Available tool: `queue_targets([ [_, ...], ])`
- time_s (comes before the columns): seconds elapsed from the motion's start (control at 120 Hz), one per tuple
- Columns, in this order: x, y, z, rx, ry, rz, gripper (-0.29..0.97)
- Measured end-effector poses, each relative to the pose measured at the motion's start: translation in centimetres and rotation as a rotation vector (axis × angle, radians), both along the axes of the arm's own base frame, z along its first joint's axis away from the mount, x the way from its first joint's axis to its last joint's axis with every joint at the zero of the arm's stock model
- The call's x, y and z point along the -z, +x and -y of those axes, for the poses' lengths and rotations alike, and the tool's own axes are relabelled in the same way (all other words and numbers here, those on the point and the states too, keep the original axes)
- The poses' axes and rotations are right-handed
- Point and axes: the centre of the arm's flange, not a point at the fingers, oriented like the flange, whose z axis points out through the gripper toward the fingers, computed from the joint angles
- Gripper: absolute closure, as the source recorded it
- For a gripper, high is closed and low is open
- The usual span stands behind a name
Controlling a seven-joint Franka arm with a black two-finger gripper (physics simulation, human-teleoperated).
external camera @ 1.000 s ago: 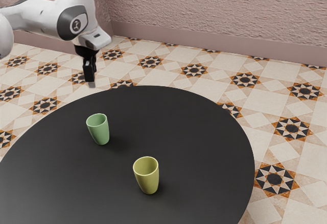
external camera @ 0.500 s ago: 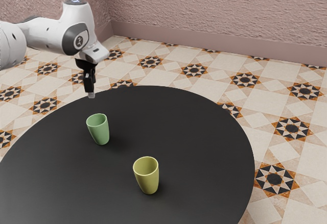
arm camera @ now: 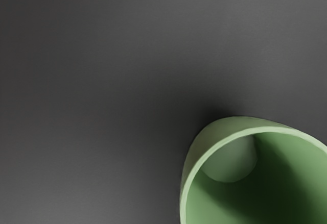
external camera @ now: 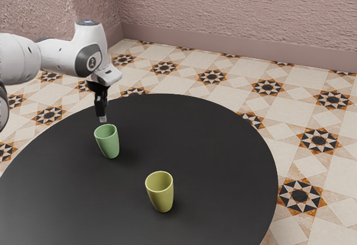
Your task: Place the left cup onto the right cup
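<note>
The gripper (external camera: 100, 119) hangs pointing straight down, just above the green cup (external camera: 106, 140), its tip close over the far edge of the cup's mouth and apart from it. From this side-on angle I cannot tell whether the hand is spread or closed; it holds nothing, since the cup stands on its own on the table (external camera: 223, 161).

That placement looks deliberate. A vertical approach over the rim suits a pinch on the cup's wall, one side inside the mouth and one outside. The wrist view agrees: the open mouth and the cup's inner bottom lie off-centre beneath the hand, so the hand is lined up with the wall and not with the hollow.

The green cup stands upright, mouth up, at about 10 o'clock from the table's centre in the exterior view. The yellow-green cup (external camera: 159, 191), also upright and mouth up, stands at about 5 o'clock from the green one, well apart from it, nearer the table's 6 o'clock edge. Both taper toward the base, which is probably why one can seat on the other.

I judge the task barely begun: the step in hand is the descent to grasp. The cup is light and narrow-footed, so an off-line descent could tip it.
</note>
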Motion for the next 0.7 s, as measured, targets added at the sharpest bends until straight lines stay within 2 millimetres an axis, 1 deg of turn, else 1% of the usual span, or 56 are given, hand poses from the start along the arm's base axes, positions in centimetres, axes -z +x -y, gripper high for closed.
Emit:
queue_targets([
  [0.15, 1.9, 0.0, 0.0, 0.002, -0.011, -0.014, 0.00],
  [0.292, 3.3, -0.1, -0.1, 0.001, -0.018, -0.022, 0.00],
  [0.533, 4.8, 0.1, -0.3, 0.006, -0.016, -0.027, 0.00],
  [0.6, 5.1, 0.1, -0.4, 0.006, -0.015, -0.027, 0.04],
  [0.7, 5.5, 0.2, -0.1, 0.012, -0.018, -0.027, 0.17],
])
